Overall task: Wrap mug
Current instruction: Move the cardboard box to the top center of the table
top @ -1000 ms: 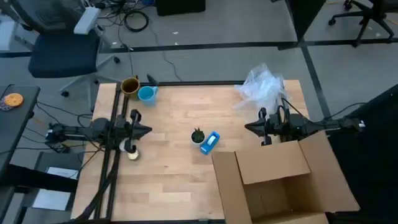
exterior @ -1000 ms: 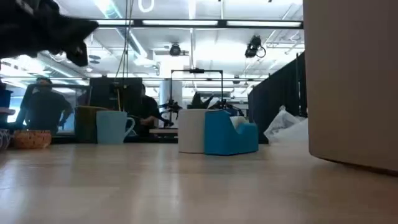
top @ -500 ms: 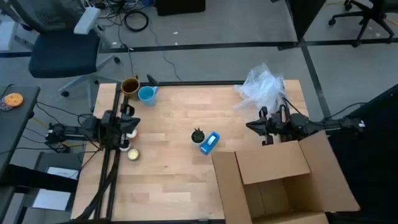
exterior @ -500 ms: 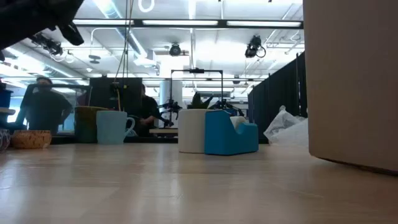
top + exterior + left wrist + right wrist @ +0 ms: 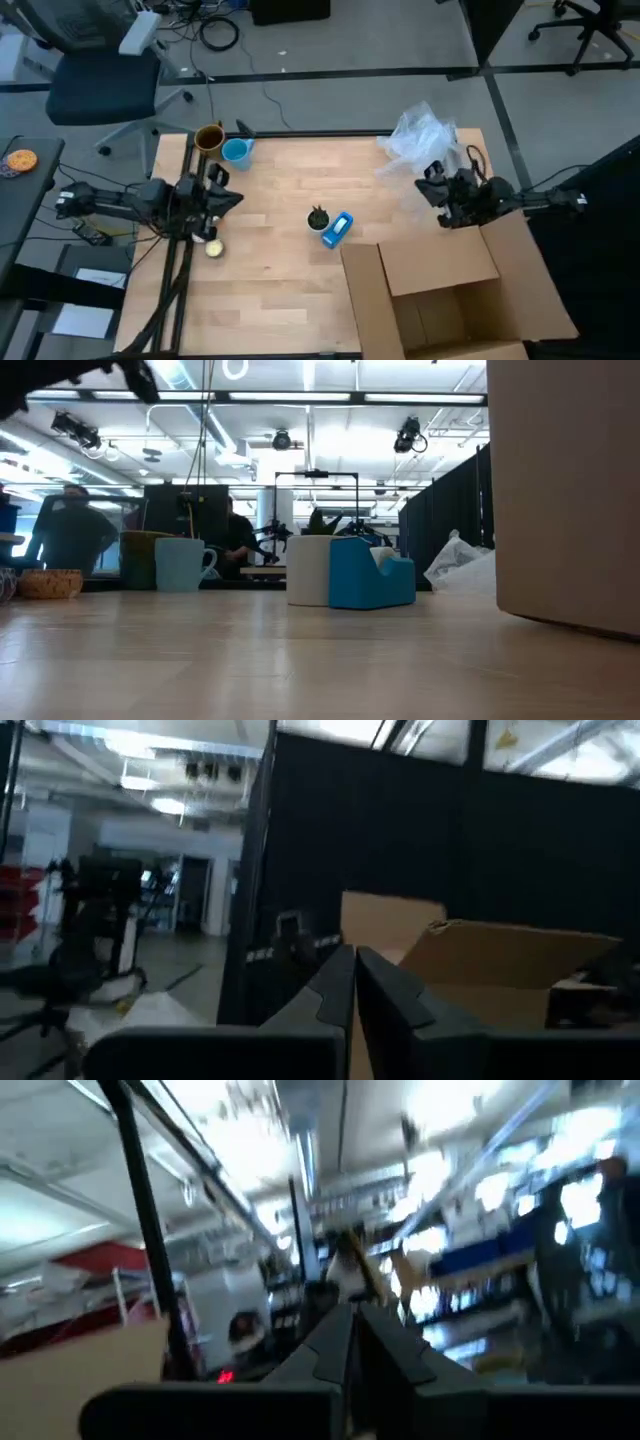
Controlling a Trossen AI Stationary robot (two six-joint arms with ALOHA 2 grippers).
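On the left edge of the pale wooden surface (image 5: pixel 270 280), the left pincer (image 5: pixel 232 197) hovers with its fingers pressed together. Behind it, at the far left corner, a brown mug (image 5: pixel 209 138) stands just beside a light blue mug (image 5: pixel 236 151). Near the middle sits a blue tape dispenser (image 5: pixel 338 228). Further right lies an open cardboard box (image 5: pixel 450 290), with crumpled clear plastic wrap (image 5: pixel 420 138) behind. The right pincer (image 5: pixel 428 183), fingers together, hangs between them.

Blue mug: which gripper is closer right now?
Left. The left gripper sits just below the blue mug at the table's left; the right gripper is across the table by the plastic wrap.
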